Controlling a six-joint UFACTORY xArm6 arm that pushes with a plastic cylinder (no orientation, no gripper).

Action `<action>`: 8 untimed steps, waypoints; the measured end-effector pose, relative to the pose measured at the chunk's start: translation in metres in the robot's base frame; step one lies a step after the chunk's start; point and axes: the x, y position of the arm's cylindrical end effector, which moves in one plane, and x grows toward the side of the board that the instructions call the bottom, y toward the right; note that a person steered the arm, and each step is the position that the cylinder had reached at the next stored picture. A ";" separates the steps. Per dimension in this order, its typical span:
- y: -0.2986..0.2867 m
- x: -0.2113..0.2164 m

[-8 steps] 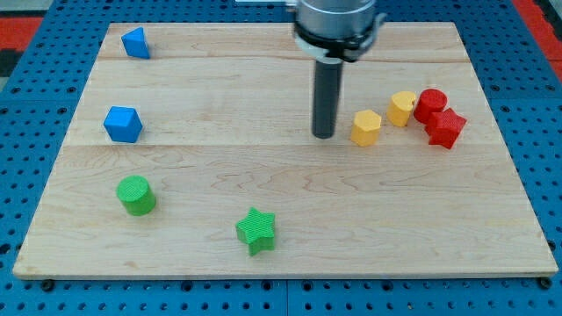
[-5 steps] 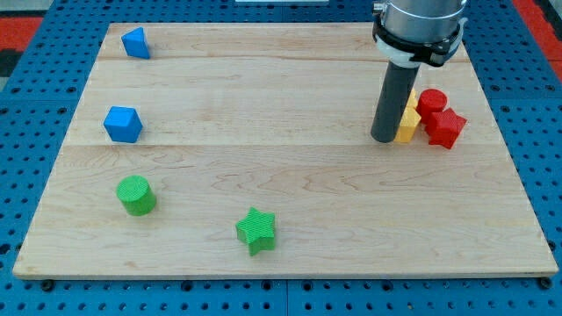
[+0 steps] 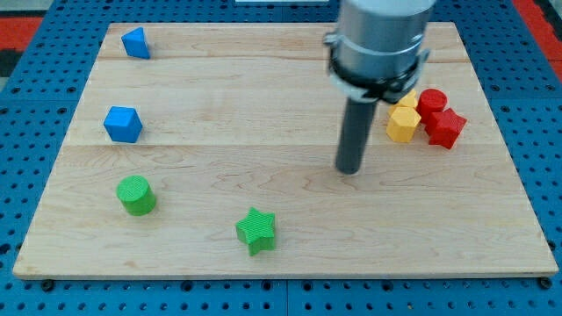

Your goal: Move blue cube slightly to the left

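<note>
Table (image 3: 281, 219) of pale wood fills the frame and rests on a blue perforated base (image 3: 26, 175). The end effector is a plain dark rod with no jaws, so nothing is grasped or clamped. My tip (image 3: 349, 169) rests on the table right of centre, touching no block.

The blue cube (image 3: 122, 124) sits at the left of the frame, at mid-height, well apart from my tip. A second blue block (image 3: 134, 42) of unclear shape lies in the upper left corner. The green cylinder (image 3: 136, 195) stands in the lower left, below the blue cube. The green star (image 3: 255, 230) lies at the lower centre, below and left of my tip.

At the right of the frame, four blocks form a tight cluster up and right of my tip. The yellow block (image 3: 402, 123) is nearest to my tip. A second yellow block (image 3: 407, 98) behind it is partly hidden by the arm. The red cylinder (image 3: 431, 102) and the red block (image 3: 443, 128) sit just right of the yellow pair.
</note>
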 end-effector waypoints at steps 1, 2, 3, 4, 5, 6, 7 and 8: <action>-0.073 0.028; -0.114 0.011; -0.152 -0.010; -0.199 -0.019; -0.197 -0.041; -0.204 -0.074; -0.238 -0.079; -0.255 -0.079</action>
